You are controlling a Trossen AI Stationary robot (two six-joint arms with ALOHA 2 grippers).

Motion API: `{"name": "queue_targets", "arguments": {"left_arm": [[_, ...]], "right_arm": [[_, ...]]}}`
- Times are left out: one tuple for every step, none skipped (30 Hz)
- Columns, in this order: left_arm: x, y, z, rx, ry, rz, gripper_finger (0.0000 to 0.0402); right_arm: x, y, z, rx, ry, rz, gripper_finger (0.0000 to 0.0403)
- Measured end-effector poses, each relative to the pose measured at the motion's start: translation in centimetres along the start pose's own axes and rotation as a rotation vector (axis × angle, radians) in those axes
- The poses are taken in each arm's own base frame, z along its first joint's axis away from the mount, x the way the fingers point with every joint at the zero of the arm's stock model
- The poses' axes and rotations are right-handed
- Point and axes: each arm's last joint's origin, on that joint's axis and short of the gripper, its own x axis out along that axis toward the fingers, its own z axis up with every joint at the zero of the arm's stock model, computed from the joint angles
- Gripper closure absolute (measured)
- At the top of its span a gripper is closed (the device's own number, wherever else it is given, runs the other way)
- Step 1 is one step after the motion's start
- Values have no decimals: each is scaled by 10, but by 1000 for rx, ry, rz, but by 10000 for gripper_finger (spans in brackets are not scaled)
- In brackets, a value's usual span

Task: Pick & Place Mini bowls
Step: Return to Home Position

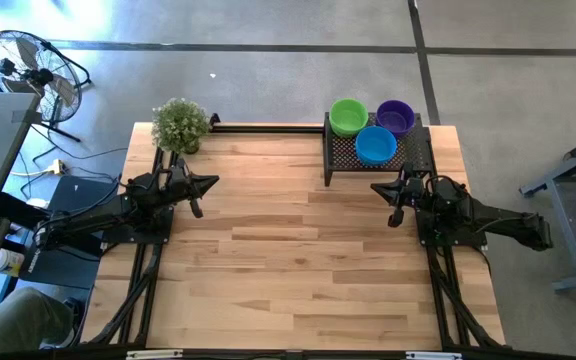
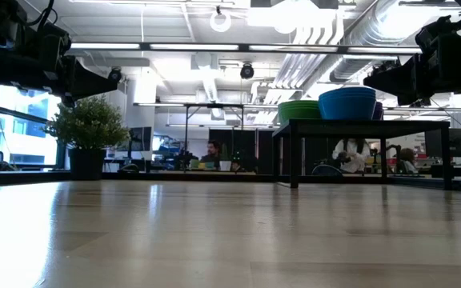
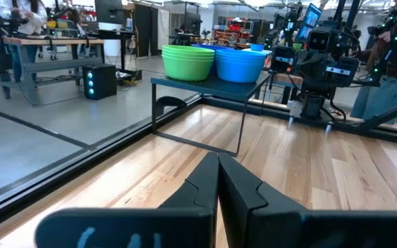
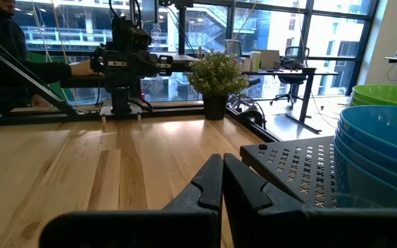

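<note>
High view: green mini bowls [image 1: 348, 116], purple mini bowls [image 1: 396, 116] and blue mini bowls [image 1: 376, 145] stacked on black mesh rack [image 1: 413, 158], between 1 and 2 o'clock on table [image 1: 298, 270]. Left gripper [image 1: 196, 206] near 9 o'clock, right gripper [image 1: 395, 214] near 3 o'clock, both empty, fingers pressed together. Low view: purple almost wholly hidden behind blue.

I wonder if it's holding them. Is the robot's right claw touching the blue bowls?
Apart. In the high view, the right gripper hovers over the table, with bare rack between it and the blue bowls.
</note>
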Motion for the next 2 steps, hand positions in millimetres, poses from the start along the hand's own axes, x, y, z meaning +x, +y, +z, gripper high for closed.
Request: {"name": "queue_targets", "arguments": {"left_arm": [[0, 0, 0, 0, 0, 0, 401], [0, 0, 0, 0, 0, 0, 401]], "right_arm": [[0, 0, 0, 0, 0, 0, 402], [0, 0, 0, 0, 0, 0, 402]]}}
